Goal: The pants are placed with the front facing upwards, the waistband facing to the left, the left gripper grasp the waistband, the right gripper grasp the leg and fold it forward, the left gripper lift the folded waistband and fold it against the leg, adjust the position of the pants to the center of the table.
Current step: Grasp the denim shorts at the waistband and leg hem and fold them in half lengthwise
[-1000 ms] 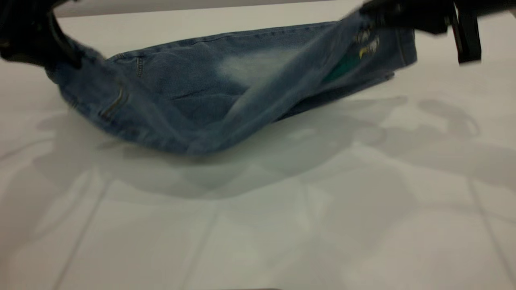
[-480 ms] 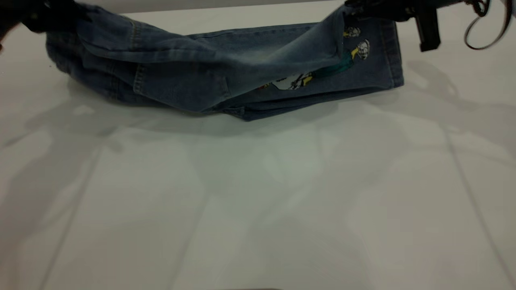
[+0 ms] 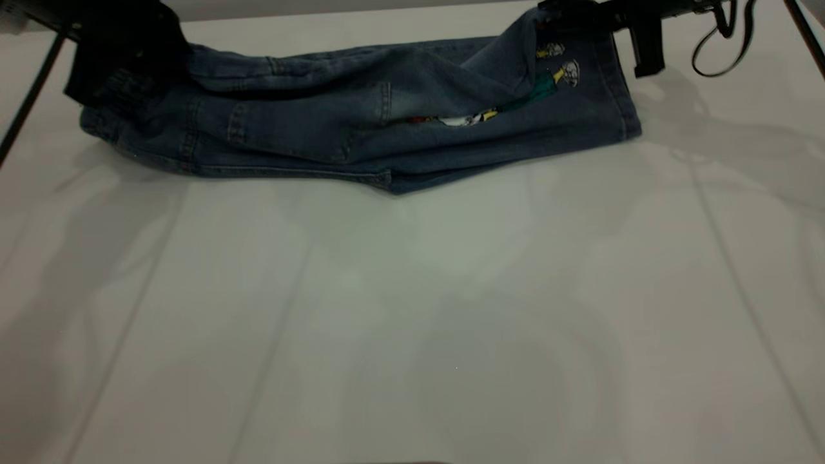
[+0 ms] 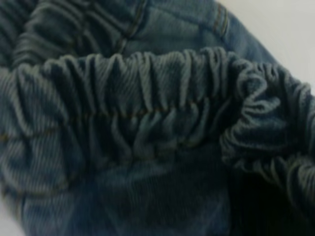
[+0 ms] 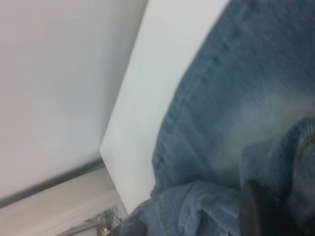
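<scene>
Denim pants are held at both ends near the far edge of the table.

The pants (image 3: pixel 361 129) are seen folded lengthwise across the upper part of the frame on the white table (image 3: pixel 412 309), cartoon print showing toward the right. At upper left, the waistband (image 3: pixel 122 87) appears to be clenched by the left gripper (image 3: pixel 126 48), though its fingers are buried in fabric. At upper right, the leg (image 3: pixel 580 96) is pinched at its raised hem by the right gripper (image 3: pixel 567 9).

Blue pants (image 3: pixel 361 129), seemingly cartoon-printed; white table (image 3: pixel 412 309).
</scene>
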Motion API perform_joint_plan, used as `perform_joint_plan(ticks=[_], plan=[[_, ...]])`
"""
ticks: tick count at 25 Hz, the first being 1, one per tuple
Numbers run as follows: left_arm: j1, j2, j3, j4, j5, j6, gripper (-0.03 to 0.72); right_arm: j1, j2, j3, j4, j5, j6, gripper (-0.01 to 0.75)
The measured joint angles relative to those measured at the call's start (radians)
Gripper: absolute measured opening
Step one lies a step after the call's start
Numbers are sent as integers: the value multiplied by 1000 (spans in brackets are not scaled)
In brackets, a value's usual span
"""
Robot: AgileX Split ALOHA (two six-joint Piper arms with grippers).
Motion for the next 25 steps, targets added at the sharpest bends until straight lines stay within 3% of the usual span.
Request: perform_joint_plan(ticks=[5,14,18,22,25], plan=[[0,53,-57,-13,-9,0,86,0,55,-83,1,-24,47,33],[0,93,-57,-120,-90,1,118,0,82,-94,2,-68,109,71],[0,93,-57,-114,-126,2,245,0,82,-95,2,-83,115,165],[0,93,-57,-113,-146,19,435,0,82,-95,2,-76,116,319],[0,91,-57,-82,-143,92,520,0,82,-95,2,-41,104,427]])
